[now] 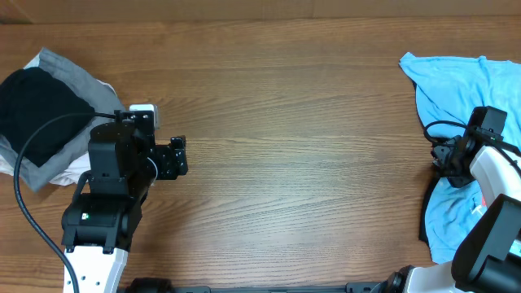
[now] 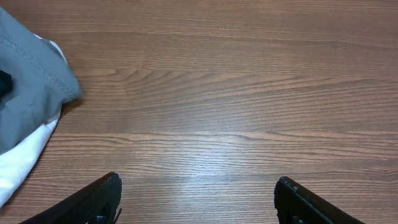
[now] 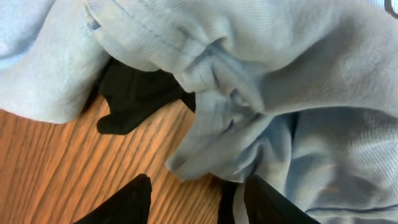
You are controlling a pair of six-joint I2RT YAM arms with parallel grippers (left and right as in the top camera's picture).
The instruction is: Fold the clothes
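The light blue T-shirt [image 1: 453,81] lies crumpled at the table's right edge. My right gripper [image 1: 440,159] sits low at the shirt's left border. In the right wrist view its jaws [image 3: 199,200] stand apart over bare wood, open. A bunched fold of the blue shirt [image 3: 217,149] hangs just ahead of them and brushes the right finger [image 3: 273,202]. A patch of black cloth [image 3: 137,93] peeks from under the shirt. My left gripper [image 1: 181,156] [image 2: 198,186] is open over bare wood, holding nothing.
A pile at the far left has a black garment [image 1: 37,110] on top of grey cloth [image 2: 31,81] and white cloth [image 2: 18,162]. It lies left of the left gripper, apart from it. Wooden tabletop [image 1: 309,138] stretches between the arms.
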